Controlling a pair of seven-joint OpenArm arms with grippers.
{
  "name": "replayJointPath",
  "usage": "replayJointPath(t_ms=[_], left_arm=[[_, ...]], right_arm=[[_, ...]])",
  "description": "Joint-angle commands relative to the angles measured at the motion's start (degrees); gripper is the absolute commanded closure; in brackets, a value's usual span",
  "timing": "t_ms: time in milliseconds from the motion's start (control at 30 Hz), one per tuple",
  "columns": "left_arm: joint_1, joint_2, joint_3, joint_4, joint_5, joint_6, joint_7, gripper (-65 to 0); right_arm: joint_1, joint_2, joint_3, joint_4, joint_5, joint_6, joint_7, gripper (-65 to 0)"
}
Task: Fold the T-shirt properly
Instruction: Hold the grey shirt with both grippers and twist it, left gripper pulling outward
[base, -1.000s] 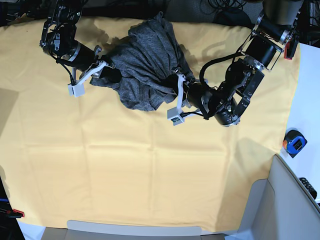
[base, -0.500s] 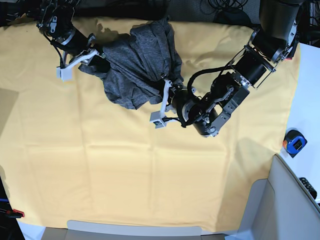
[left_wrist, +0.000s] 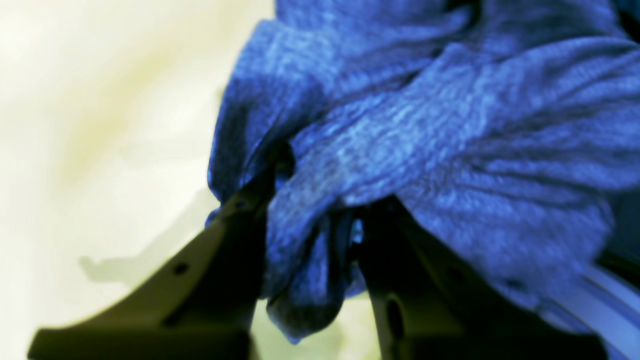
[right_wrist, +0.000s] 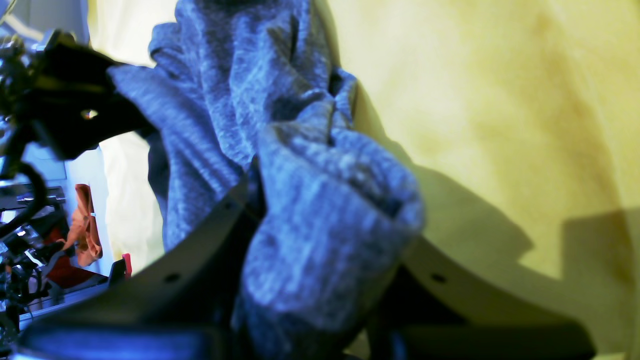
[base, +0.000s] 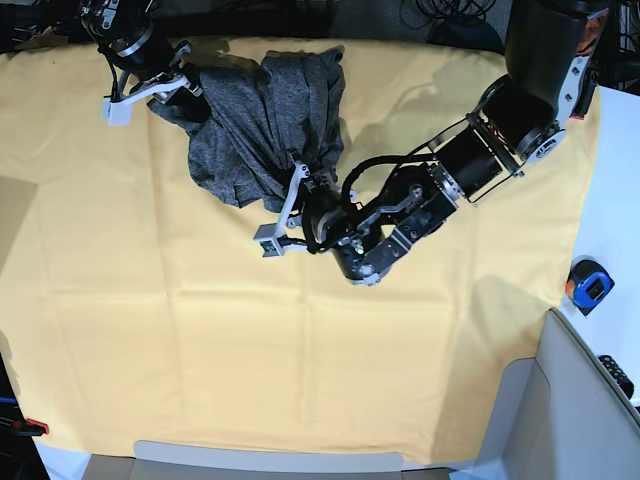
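On one yellow cloth (base: 200, 330) — one T-shirt (base: 260, 120), two grippers clamped on it — left gripper (base: 298, 185), right gripper (base: 175, 88)

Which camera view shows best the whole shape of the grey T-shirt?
The base view: the whole bunched T-shirt shows on the yellow cloth, between both grippers. The left wrist view shows only folds pinched in the left gripper; the right wrist view, a bunch in the right gripper.

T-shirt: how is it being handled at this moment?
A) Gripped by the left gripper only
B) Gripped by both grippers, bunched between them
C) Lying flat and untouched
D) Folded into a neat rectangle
B: the left gripper and right gripper each clamp a bunch of the crumpled T-shirt, which lies over the yellow cloth.
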Motion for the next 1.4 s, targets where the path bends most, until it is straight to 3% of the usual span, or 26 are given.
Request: replayJointPath(t_ms=[0, 167, 300, 567, 767, 900, 1167, 1367], left_arm=[[-1.9, 0.9, -0.4, -0.1, 3.1, 0.4, -0.5, -0.1], [-1.7, 4.0, -0.4, -1.3, 10.6, 0.3, -0.5, -0.1], [-1.7, 4.0, -0.7, -1.3, 11.3, 0.2, -0.7, -0.1], [-0.2, 3.6, -0.8, -1.3, 11.3, 0.2, -2.9, -0.1], [0.0, 3.6, -1.0, -1.3, 11.3, 0.2, -3.0, -0.1], [-0.1, 3.8, -1.1, -1.1, 11.3, 0.3, -3.6, -0.1], [0.0, 2.6, -1.2, -0.8, 11.3, 0.3, -5.3, -0.1], [-0.1, 2.5, -9.3, -0.8, 11.3, 0.3, -5.3, -0.2]], right_arm=[[-0.9, 0.2, 0.4, 1.1, 0.6, 0.4, 0.1, 0.0], [-1.7, 0.2, 2.3, 1.2, 0.1, 0.4, 0.2, 0.0], [-1.1, 0.2, 2.3, 1.1, -2.6, 0.4, 0.2, 0.0], [3.3, 0.2, 1.2, 0.7, -20.6, 0.4, -0.2, 0.0], [3.6, 0.2, -6.8, 0.5, -28.7, 0.4, -0.2, 0.0], [3.7, 0.2, -12.0, -2.6, -29.9, 0.4, 0.0, 0.0], [3.8, 0.2, -12.4, -4.7, -29.9, 0.4, 0.1, 0.0], [3.5, 0.2, -13.4, -4.5, -29.6, 0.4, -0.2, 0.0]])
